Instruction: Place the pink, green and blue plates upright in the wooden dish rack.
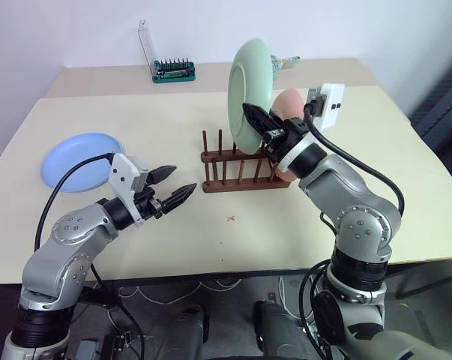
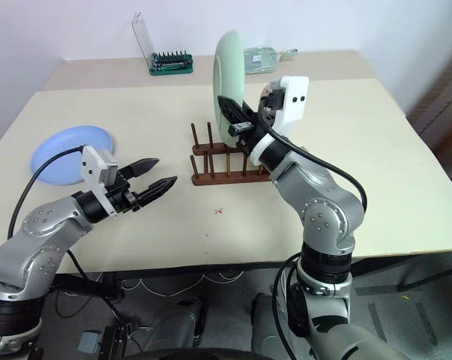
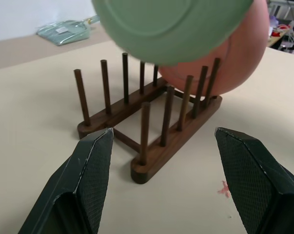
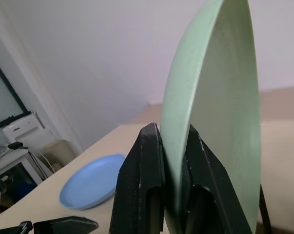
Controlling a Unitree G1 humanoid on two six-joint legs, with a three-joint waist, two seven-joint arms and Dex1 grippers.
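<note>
My right gripper (image 1: 261, 124) is shut on the rim of the green plate (image 1: 249, 94), holding it upright above the wooden dish rack (image 1: 240, 169). The pink plate (image 1: 289, 105) stands upright in the rack's right end, mostly hidden behind my right wrist. Flat on the table at the far left lies the blue plate (image 1: 82, 161). My left gripper (image 1: 175, 184) hangs open and empty just left of the rack, pointing at it. The left wrist view shows its two fingers (image 3: 93, 170) wide apart before the rack (image 3: 151, 122), with the green plate (image 3: 171, 27) and pink plate (image 3: 234, 58) above.
A green-based tool case (image 1: 173, 71) with a raised clear lid stands at the back of the table. A clear bag (image 2: 267, 54) lies behind the green plate. A small red cross (image 1: 231, 218) marks the table in front of the rack.
</note>
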